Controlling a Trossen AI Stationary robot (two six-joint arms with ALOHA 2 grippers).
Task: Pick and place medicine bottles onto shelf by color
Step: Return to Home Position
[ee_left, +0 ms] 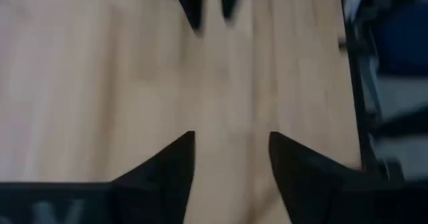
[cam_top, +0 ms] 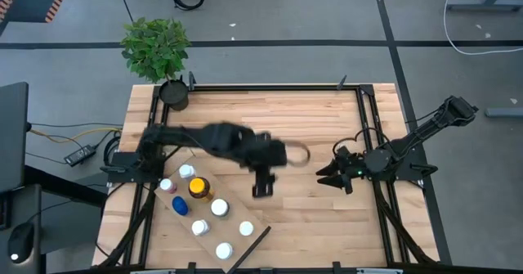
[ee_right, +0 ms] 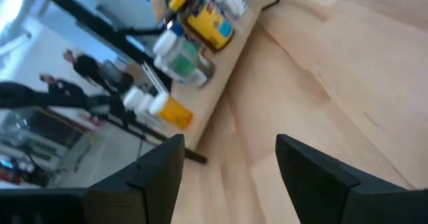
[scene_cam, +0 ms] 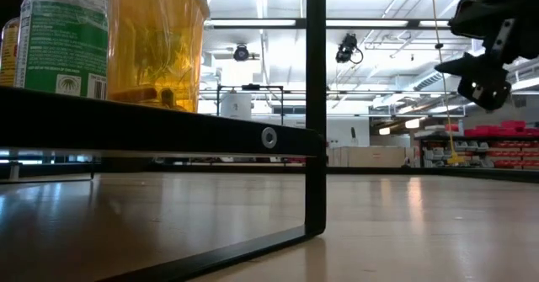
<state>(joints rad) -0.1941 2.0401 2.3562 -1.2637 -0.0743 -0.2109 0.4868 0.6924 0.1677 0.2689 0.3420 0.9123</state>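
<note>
- The left claw (cam_top: 261, 186) hangs over the middle of the worktop (cam_top: 310, 127), well apart from the shelf (cam_top: 234, 238). Its wrist view shows the fingers moderately spread with only bare wood between them, so it carries nothing.
- That suits an arm with no load to deliver. As I read it, the placing is done and only the retreat to rest is left.
- The right claw (cam_top: 328, 174) is moving, raised above the worktop, near its own base on the right side, its fingers likewise spread and empty, facing across toward the shelf.
- The shelf lies slantwise on the left arm's side of the worktop, close to that arm's base — probably why that arm does the placing.
- The medicine bottles (cam_top: 219, 208) stand upright on the shelf in two loose rows. I see none on the bare worktop.
- Most are white-capped. A larger amber bottle (cam_top: 198, 187) with a yellow cap stands toward the shelf's end nearer the left base, with a blue-capped bottle (cam_top: 179, 203) just beside it.
- At table height, a translucent orange bottle (scene_cam: 156, 38) and a green-labelled bottle (scene_cam: 63, 34) stand side by side above the shelf's dark edge.
- Whether the grouping truly follows colour, I cannot tell.
</note>
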